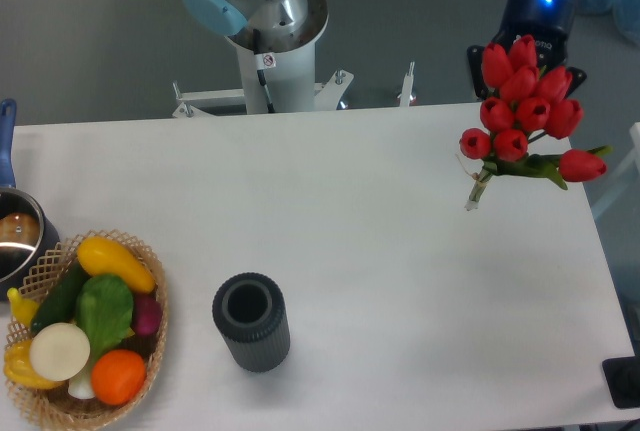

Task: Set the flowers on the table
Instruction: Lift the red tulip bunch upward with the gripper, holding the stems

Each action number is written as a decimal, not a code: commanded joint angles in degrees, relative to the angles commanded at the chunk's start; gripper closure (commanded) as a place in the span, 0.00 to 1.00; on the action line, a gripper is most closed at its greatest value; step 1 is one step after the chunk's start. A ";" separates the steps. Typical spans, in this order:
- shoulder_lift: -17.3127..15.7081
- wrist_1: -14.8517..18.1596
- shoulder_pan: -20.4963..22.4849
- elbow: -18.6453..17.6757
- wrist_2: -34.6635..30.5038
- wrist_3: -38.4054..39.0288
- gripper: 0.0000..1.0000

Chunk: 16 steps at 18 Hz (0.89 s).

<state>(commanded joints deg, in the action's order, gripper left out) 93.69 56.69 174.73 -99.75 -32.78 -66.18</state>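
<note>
At upper right, the bunch of glossy red tulip buds with green leaves and pale stems (523,116) hangs over the smooth matte white tabletop (380,251), near its right edge. The dark two-finger gripper (528,49) sits behind the blooms; its jaws grip the bunch. A ribbed dark cylinder (251,321) stands lower centre, a woven wicker basket of vegetables (85,336) lower left.

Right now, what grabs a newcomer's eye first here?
The flowers, a bright red bunch at the table's far right corner, just below the end effector. Next, the wicker basket of colourful vegetables at the near left edge, and the dark ribbed cylinder beside it.
</note>
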 joint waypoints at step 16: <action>-2.90 0.79 -2.72 -0.35 -17.64 1.05 0.70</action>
<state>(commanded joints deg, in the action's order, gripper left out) 90.79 57.48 172.01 -100.11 -50.42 -65.13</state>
